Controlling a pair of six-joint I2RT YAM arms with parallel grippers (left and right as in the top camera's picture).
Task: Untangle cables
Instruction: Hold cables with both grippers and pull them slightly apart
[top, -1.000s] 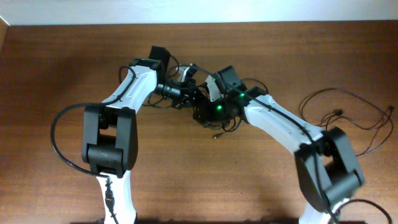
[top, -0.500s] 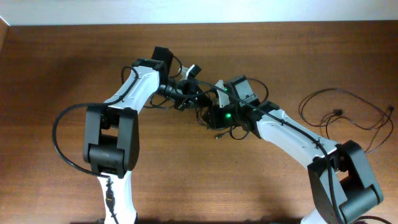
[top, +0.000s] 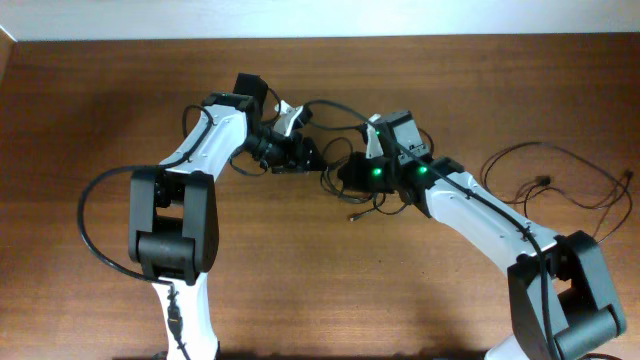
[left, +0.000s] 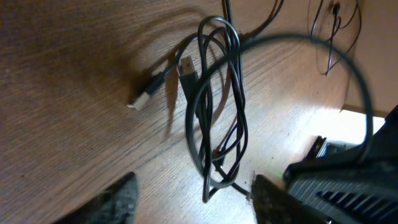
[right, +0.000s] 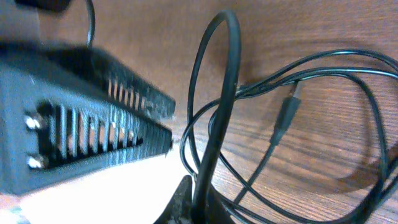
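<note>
We see the left gripper (left: 194, 198) spread wide, with the looped cable (left: 208, 81) hanging above the table (left: 74, 124) just ahead of its fingertips (a plug (left: 144, 94) lies left of it). The right gripper (right: 198, 202) seems clamped on a strand rising from it.

Logging rig appearance from the remote station. I am seeing the left arm (top: 205, 140) wearing white moulded shells over black joint housings, with a large black boxy shoulder block (top: 175, 228) below. A thick black cable loop (top: 85, 215) is running off its side. The right arm (top: 480, 212) is showing the same white shells. Two green indicator lights (top: 376, 172) are glowing on its black wrist section. In the right wrist view I am noting a black ribbed housing (right: 93, 137) carrying slotted vents and two silvery screw heads (right: 32, 121). The left gripper (left: 196, 202) is showing dark, blurred fingers (left: 118, 200).
</note>
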